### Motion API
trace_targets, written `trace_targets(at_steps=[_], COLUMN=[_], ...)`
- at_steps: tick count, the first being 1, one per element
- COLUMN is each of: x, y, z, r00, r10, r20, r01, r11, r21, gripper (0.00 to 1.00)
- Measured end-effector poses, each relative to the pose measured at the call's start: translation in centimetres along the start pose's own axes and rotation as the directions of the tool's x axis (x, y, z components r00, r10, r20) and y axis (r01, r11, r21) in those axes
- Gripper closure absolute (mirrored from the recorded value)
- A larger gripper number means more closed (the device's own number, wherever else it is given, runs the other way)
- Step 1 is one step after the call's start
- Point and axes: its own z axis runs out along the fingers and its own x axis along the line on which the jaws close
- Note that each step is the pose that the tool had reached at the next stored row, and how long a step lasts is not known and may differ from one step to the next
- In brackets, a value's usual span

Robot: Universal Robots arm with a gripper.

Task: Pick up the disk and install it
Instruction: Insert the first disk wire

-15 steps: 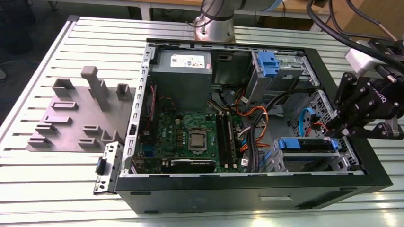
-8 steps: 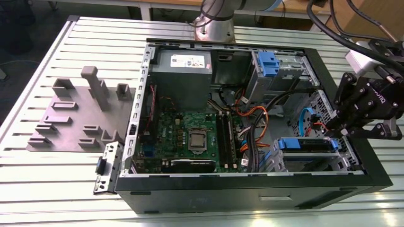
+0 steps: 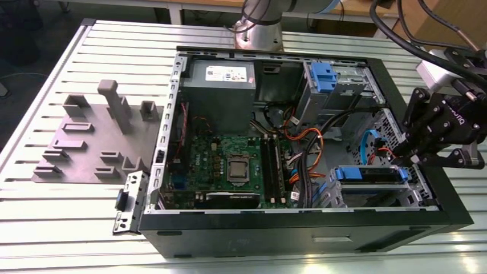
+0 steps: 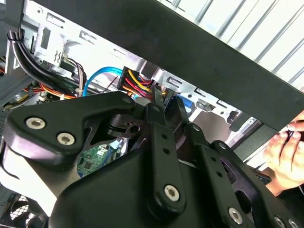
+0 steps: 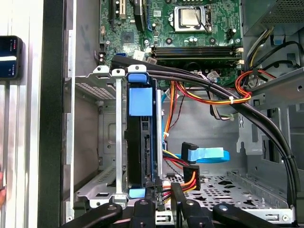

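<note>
1. Black links of the hand (image 4: 165, 107) sit nearest the lens in the second wrist view. Its two tips are drawn almost together with nothing between them, so I judge it clenched on nothing. Red and yellow cables (image 4: 135, 83) lie just beyond the tips. A person's hand (image 4: 285, 152) rests outside the case wall and is worth keeping clear of.

2. First wrist view: the hand (image 5: 161, 206) is just beside the low end of the disk (image 5: 142, 142). The disk stands on edge in the drive cage (image 5: 107, 142), with its blue carrier tabs showing at both ends. It looks seated, or close to it. Any push to finish seating should run straight along the cage rails and avoid the power plug (image 5: 187, 178) beside the tips.

3. Exterior view: the case (image 3: 304, 228) lies open on the tabletop (image 3: 76, 228). The disk (image 3: 370, 174) is in the case's corner on the exterior view's right, nearest the camera. The hand (image 3: 417, 155) hangs over that side's rim, near the disk but not gripping it.
</note>
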Motion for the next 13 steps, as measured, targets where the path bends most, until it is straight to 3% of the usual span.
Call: trace_targets(at_steps=[1, 3, 13], x=[0.0, 0.0, 0.01], y=[0.0, 0.0, 0.34], z=[0.0, 0.0, -0.31], r00=[1.0, 1.0, 1.0], r10=[0.0, 0.0, 0.0], r20=[0.0, 0.0, 0.0003], r01=[0.0, 0.0, 0.0], r11=[1.0, 1.0, 1.0], r21=[0.0, 0.0, 0.0], gripper=[0.74, 0.84, 0.84])
